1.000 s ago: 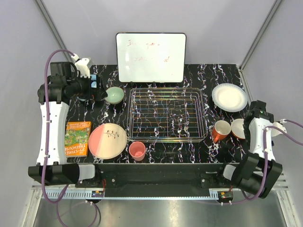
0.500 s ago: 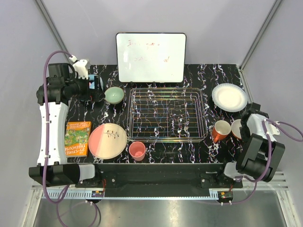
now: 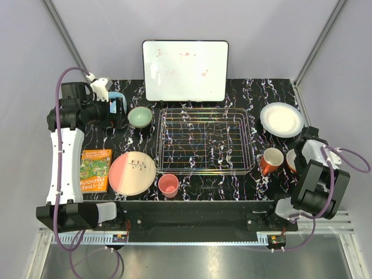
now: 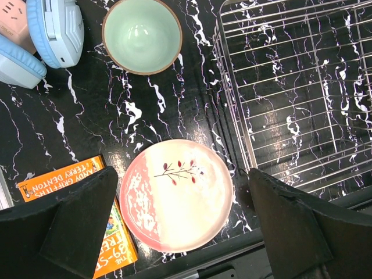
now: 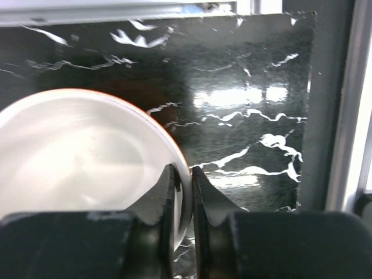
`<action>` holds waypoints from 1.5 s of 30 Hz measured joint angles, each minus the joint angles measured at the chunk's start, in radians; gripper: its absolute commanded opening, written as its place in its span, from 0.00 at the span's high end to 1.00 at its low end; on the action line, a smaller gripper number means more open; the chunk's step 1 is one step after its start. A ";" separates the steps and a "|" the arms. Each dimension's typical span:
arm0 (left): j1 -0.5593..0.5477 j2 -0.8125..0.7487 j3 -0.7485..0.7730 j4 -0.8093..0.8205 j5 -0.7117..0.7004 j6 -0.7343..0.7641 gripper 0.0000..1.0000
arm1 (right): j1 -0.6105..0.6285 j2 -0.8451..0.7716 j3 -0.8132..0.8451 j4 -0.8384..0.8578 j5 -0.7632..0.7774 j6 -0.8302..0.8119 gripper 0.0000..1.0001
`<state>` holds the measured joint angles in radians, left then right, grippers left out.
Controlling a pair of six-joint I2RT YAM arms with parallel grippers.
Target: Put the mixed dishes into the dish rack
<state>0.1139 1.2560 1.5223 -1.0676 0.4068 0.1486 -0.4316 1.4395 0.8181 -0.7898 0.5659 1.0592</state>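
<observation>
You have six dishes to count. Two are bowls: a mint-green bowl [image 3: 140, 117] toward the far left corner and an orange bowl [image 5: 81, 151] by the right edge. Two are plates: a white plate [image 3: 282, 120] near the far right corner and a pink plate [image 3: 132, 173] by the near edge. Add one pink cup [image 3: 168, 185] and one orange mug [image 3: 271, 161]. You also have one dish rack [image 3: 207, 109], one orange book [image 3: 95, 170], one pair of light-blue headphones [image 3: 116, 102] and one whiteboard [image 3: 185, 70].

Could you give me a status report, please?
Left gripper open, holding nothing. Right gripper shut on orange bowl rim. Dish rack empty. Orange mug stands between bowl and rack.
</observation>
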 measured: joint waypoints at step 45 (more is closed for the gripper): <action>0.005 -0.040 -0.075 0.068 0.000 -0.039 0.01 | 0.519 -0.164 0.782 -0.051 -0.135 -0.484 1.00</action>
<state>0.1192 1.2163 1.4475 -0.9993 0.4065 0.1097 0.0875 1.2755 1.6001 -0.8406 0.4305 0.5751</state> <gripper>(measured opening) 0.988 0.137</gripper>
